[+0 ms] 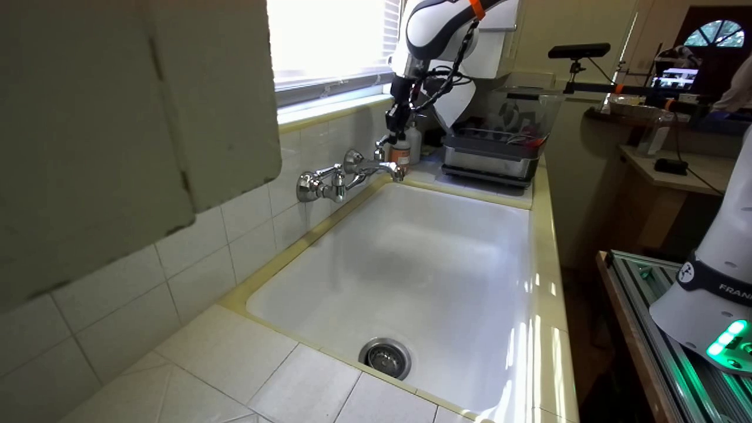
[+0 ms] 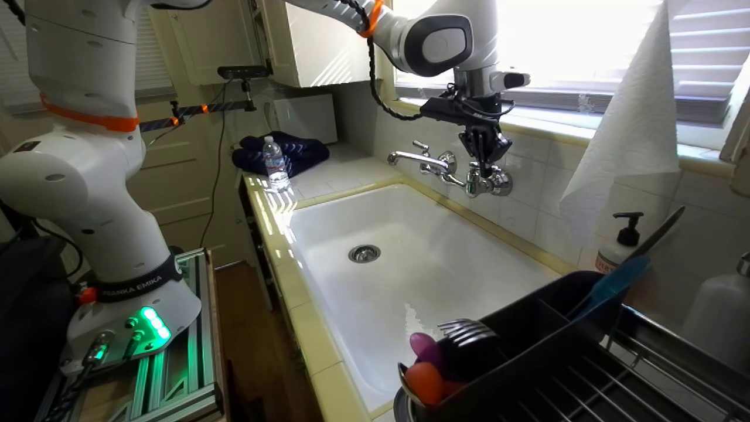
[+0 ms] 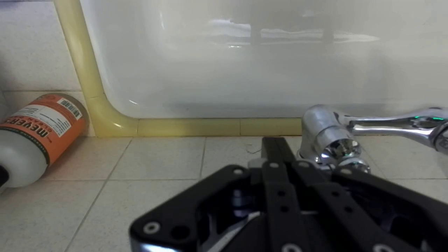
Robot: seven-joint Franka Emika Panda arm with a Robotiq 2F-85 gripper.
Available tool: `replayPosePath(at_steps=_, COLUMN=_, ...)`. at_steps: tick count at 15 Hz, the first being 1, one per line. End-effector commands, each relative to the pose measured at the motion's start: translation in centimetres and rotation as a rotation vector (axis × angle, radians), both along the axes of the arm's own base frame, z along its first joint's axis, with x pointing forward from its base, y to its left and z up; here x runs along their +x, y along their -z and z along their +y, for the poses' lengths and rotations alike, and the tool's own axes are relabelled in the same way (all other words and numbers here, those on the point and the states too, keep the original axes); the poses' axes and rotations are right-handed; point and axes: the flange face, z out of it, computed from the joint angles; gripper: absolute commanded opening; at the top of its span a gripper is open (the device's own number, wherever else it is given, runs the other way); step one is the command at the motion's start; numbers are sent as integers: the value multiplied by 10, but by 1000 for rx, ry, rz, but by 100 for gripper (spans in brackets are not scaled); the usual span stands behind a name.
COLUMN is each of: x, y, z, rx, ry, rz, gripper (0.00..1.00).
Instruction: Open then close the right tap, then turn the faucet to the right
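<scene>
Chrome: one faucet [image 2: 413, 157], one left tap [image 2: 420, 145], one right tap [image 3: 340, 148]; beside latter, one gripper [image 3: 278, 145], two fingers [image 3: 276, 178] together.

Points slim black fingers [image 2: 486, 165] down at the small shiny chrome right tap [image 2: 472, 171].
Unclear whether touching. With the slim chrome spout tube [image 2: 415, 157] farther along the same wall-mounted chrome fixture [image 2: 449, 163], near a white rectangular sink [image 2: 422, 264]; with a clear plastic water bottle [image 2: 275, 164] upright past its far end.
</scene>
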Motion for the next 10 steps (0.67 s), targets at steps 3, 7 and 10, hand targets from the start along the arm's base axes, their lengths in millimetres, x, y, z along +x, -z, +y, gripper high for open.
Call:
replayPosePath(at_steps=3, x=-12, y=-32, z=41, rx=29, ry=16, rz=-12, gripper=0)
replayPosePath(at_steps=7, x=-25, y=-56, z=81, rx=60, ry=4, rz=0, gripper=33)
replayPosePath(at_steps=10, x=-41, y=-64, z=106, rx=37, ry=41, rz=63, gripper=55)
